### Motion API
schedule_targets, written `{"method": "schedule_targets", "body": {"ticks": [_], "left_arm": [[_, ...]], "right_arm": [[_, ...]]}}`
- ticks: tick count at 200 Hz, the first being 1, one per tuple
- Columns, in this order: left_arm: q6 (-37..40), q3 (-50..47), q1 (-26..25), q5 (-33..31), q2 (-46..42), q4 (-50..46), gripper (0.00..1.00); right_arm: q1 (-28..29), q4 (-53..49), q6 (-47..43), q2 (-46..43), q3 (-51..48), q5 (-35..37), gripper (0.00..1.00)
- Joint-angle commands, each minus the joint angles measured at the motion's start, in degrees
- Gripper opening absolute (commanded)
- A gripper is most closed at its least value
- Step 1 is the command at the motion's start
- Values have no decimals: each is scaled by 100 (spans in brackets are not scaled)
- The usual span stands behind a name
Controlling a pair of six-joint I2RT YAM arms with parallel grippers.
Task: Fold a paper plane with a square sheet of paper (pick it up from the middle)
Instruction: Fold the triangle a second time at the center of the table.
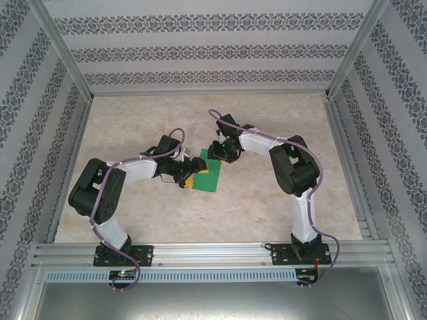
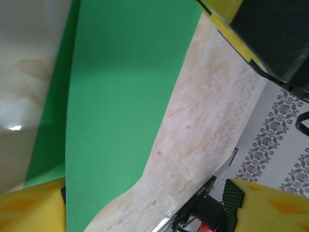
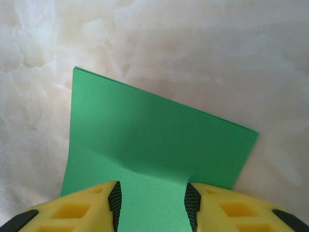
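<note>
Jaws of right gripper point(image 1: 217, 155) partly apart, set over the far edge of the square sheet of paper point(image 1: 208, 175), green showing in the gap, nothing pinched. Jaws of left gripper point(image 1: 185, 179) wide apart at the sheet's other side, one yellow finger point(image 2: 29, 210) right beside the paper, green running up between the two fingers. Paper plain and bright, lying in the middle of the pale stone-look table point(image 1: 280, 200), between both grippers. Patterned walls point(image 1: 200, 53) all around.
</note>
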Motion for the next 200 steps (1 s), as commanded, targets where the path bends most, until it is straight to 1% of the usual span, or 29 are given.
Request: {"method": "schedule_targets", "body": {"ticks": [1, 10, 26, 66, 105, 142, 162, 200], "left_arm": [[-150, -109, -69, 215, 49, 423, 75], [-209, -113, -68, 282, 62, 554, 71], [-342, -180, -77, 390, 30, 835, 68], [-355, -438, -95, 348, -96, 883, 63], [-424, -614, -103, 427, -183, 1059, 53], [-451, -425, -112, 469, -156, 1240, 49], [-523, -336, -124, 553, -51, 1432, 45], [-612, -149, -150, 582, 144, 1653, 43]], "right_arm": [[-43, -157, -135, 240, -237, 231, 43], [-46, -166, -136, 245, -238, 238, 43], [-43, -175, -128, 245, -254, 232, 43], [-51, -176, -118, 245, -247, 235, 43], [-49, -192, -137, 244, -255, 257, 43], [-42, -193, -123, 245, -264, 240, 43], [-40, -193, -120, 254, -264, 232, 43], [-32, -193, -104, 253, -273, 209, 42]]}}
